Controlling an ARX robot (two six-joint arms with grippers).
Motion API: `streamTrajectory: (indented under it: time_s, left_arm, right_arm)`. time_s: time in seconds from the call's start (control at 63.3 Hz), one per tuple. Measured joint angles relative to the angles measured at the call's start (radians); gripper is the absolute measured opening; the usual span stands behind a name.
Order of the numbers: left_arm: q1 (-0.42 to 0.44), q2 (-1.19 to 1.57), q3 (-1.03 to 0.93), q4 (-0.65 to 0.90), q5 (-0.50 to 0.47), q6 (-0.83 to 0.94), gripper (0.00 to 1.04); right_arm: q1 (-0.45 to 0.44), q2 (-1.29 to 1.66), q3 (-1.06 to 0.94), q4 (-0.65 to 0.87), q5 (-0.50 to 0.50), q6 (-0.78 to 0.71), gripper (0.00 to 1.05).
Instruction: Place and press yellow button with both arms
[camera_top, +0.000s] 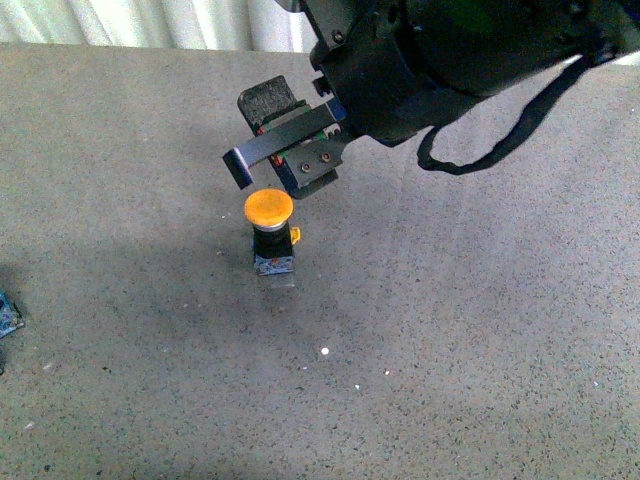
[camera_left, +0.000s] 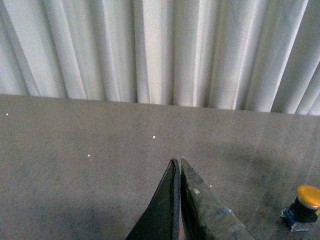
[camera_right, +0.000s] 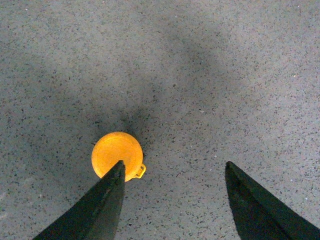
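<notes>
The yellow button (camera_top: 269, 207) stands upright on the grey speckled table (camera_top: 450, 330), with a domed yellow cap, black body, small yellow side tab and bluish base. My right gripper (camera_top: 253, 134) hangs open just above and behind it, on the bulky black arm reaching in from the upper right. In the right wrist view the open gripper (camera_right: 174, 165) looks down at a slant. One fingertip (camera_right: 117, 170) overlaps the edge of the button's cap (camera_right: 115, 151); the button is off to one side, not between the jaws. My left gripper (camera_left: 177, 162) is shut and empty, low over the table. The button (camera_left: 306, 200) stands well off to its side.
A white pleated curtain (camera_left: 150, 50) hangs behind the table's far edge. Part of my left gripper shows at the overhead view's left edge. A black cable (camera_top: 500, 140) dangles in a loop from the right arm. Small white specks dot the table.
</notes>
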Motion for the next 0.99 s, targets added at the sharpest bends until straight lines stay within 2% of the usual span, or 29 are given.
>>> streamTrajectory:
  time_s: [0.158,0.253,0.995]
  left_arm:
    - [0.001,-0.002,0.0,-0.006,0.0,0.0,0.01]
    - [0.001,-0.002,0.0,-0.006,0.0,0.0,0.01]
    - [0.001,-0.002,0.0,-0.006,0.0,0.0,0.01]
  right_arm:
    - [0.031,0.04,0.046,-0.015,0.003,0.026,0.23]
    - [0.047,0.055,0.053,-0.023,-0.006,0.04,0.01]
    - [0.058,0.116,0.057,-0.04,-0.032,0.076,0.01]
